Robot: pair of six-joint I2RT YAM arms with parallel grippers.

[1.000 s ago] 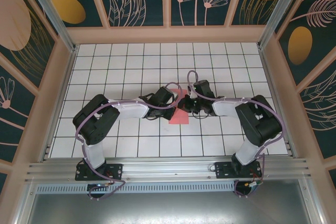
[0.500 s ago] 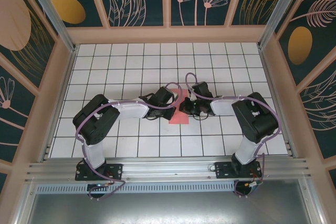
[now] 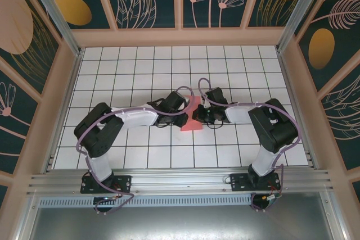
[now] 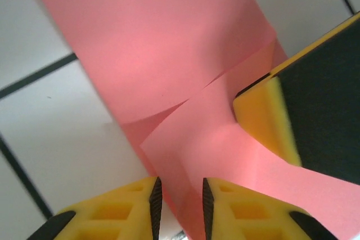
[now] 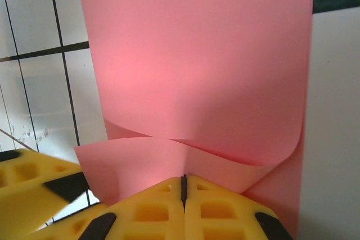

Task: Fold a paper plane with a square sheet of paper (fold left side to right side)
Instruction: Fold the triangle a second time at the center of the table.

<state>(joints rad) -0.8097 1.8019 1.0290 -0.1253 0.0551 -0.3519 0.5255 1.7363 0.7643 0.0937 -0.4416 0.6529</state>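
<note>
The pink-red sheet of paper (image 3: 193, 120) sits mid-table between both grippers, curled over itself and partly lifted. In the right wrist view the sheet (image 5: 197, 54) bows upward, and my right gripper (image 5: 183, 182) is shut on its near edge. My right gripper (image 3: 204, 114) is at the paper's right side. My left gripper (image 3: 180, 111) is at its left side. In the left wrist view the left gripper (image 4: 179, 206) stands slightly open, with a fold of the sheet (image 4: 169, 54) running through the gap. The right gripper's finger (image 4: 267, 119) presses against the paper there.
The white grid-tiled table (image 3: 140, 66) is fenced by wooden walls (image 3: 180, 36) at the back and sides. An aluminium rail (image 3: 180, 179) runs along the near edge by the arm bases. Purple cables loop over both wrists.
The left arm has barely moved its gripper, its elbow shifting outward. The sheet has drawn in from a flat patch to a narrower, pinched shape between the grippers.
</note>
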